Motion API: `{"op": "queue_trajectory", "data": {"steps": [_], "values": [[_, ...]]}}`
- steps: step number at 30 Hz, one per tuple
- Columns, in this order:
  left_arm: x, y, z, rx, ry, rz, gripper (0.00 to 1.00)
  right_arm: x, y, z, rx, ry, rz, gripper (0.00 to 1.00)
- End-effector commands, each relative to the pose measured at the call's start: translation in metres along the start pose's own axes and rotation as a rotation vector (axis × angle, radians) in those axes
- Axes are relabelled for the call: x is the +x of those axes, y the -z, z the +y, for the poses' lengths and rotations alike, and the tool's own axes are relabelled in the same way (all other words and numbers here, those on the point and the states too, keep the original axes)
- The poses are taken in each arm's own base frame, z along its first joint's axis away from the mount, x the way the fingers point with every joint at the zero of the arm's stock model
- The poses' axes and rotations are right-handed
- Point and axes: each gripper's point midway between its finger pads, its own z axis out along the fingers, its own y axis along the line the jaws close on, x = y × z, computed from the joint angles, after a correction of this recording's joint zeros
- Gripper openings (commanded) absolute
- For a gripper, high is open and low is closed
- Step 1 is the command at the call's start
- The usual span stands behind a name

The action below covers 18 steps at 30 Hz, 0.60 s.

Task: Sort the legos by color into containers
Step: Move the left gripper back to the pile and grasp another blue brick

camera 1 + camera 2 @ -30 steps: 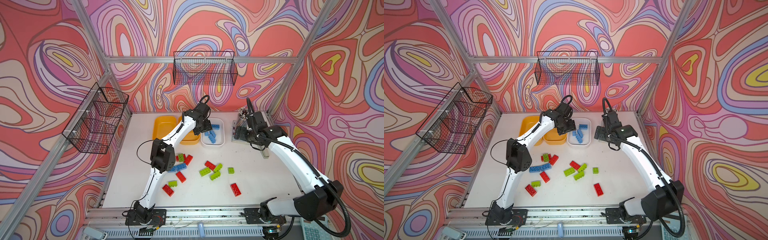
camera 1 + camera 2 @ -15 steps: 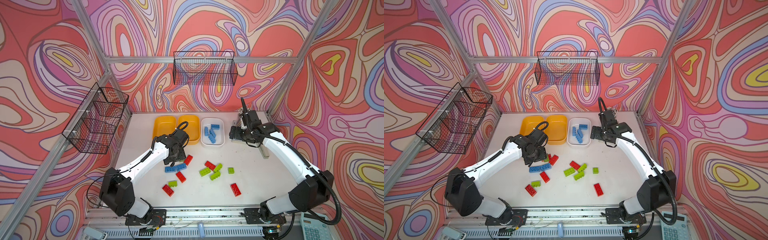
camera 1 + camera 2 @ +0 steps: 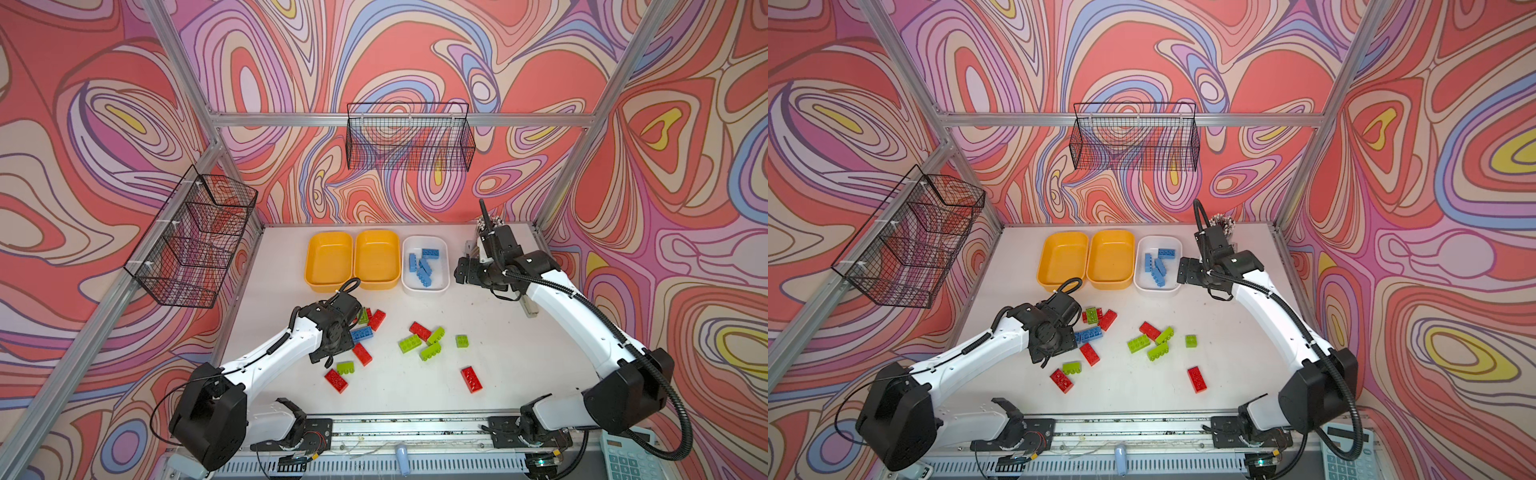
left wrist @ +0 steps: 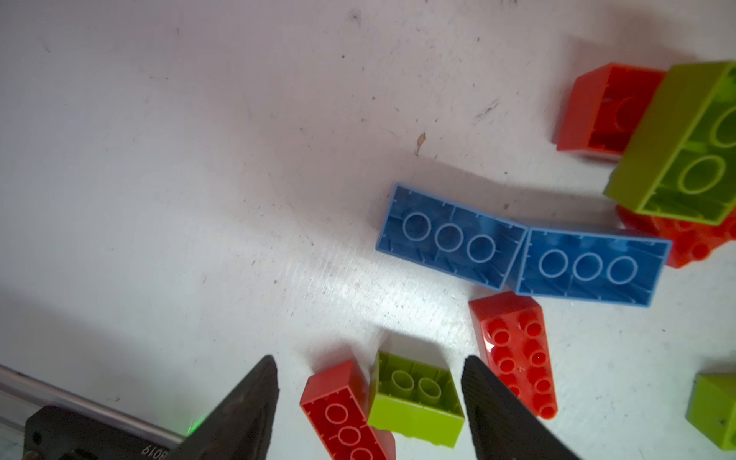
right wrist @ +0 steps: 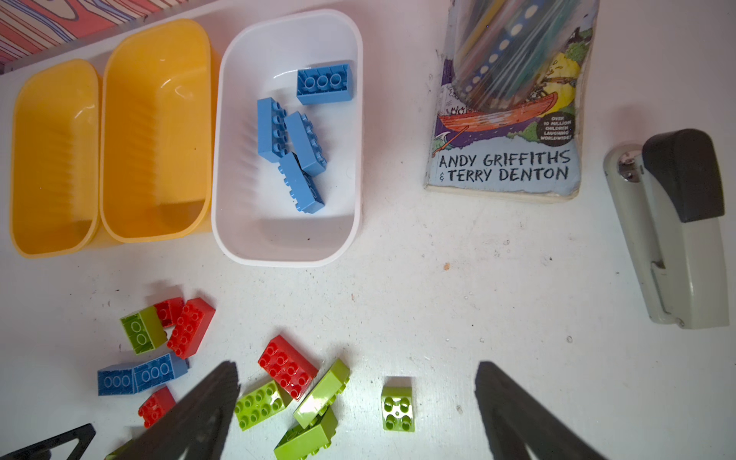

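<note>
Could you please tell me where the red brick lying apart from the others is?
In a top view, the lone red studded plastic brick lies on the white table, front right of centre, nearest the small lime green square brick.

Bricks covered or cropped
In both top views the left arm point(image 3: 286, 347) covers most of one blue brick point(image 4: 450, 235); in the left wrist view a red brick point(image 4: 346, 414) and a green brick point(image 4: 713, 410) run off the edge.
</note>
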Motion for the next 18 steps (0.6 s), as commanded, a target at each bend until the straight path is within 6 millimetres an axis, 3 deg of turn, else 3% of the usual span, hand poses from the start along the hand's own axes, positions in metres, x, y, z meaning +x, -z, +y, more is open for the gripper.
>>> {"op": "queue_trajectory", "data": {"steps": [1,7,18], "values": [[-0.008,-0.010,-0.013,0.037,-0.007,-0.015,0.77,0.001,0.011,-0.001,0.000,-0.007,-0.020,0.98],[-0.012,-0.023,-0.025,0.049,-0.057,0.012,0.78,0.001,0.021,-0.006,0.018,-0.010,-0.039,0.98],[-0.010,-0.038,-0.027,0.037,-0.087,0.055,0.78,0.008,0.025,-0.015,0.047,-0.021,-0.041,0.98]]}}
